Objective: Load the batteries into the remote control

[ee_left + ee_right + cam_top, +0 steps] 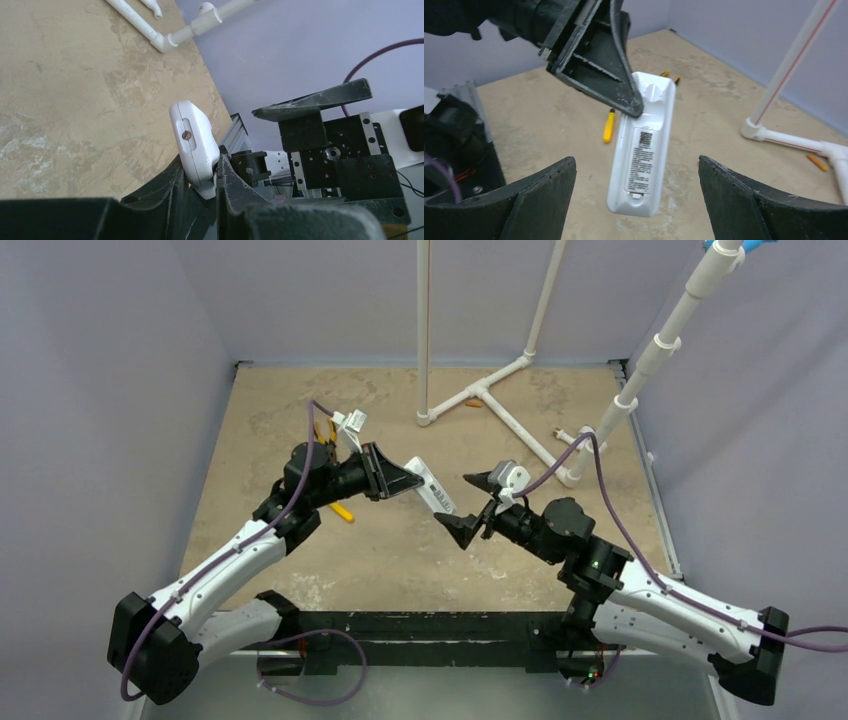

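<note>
Tan mottled worktop [400, 560] between lavender walls: the left gripper [408, 480] is clamped on one end of the white remote control [644, 150], holding it clear of the surface, label side towards the right gripper [468, 503], whose jaws stand wide apart, touching nothing. One orange battery [816, 162] lies beside the white pipe frame [794, 140].

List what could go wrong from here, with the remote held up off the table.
1. The left gripper pinches the remote control at one end only, with the rest hanging free. A push from the open right gripper could tilt it or make it slip.
2. A battery lies close beside the white pipe frame, so picking it up may be cramped.
</note>
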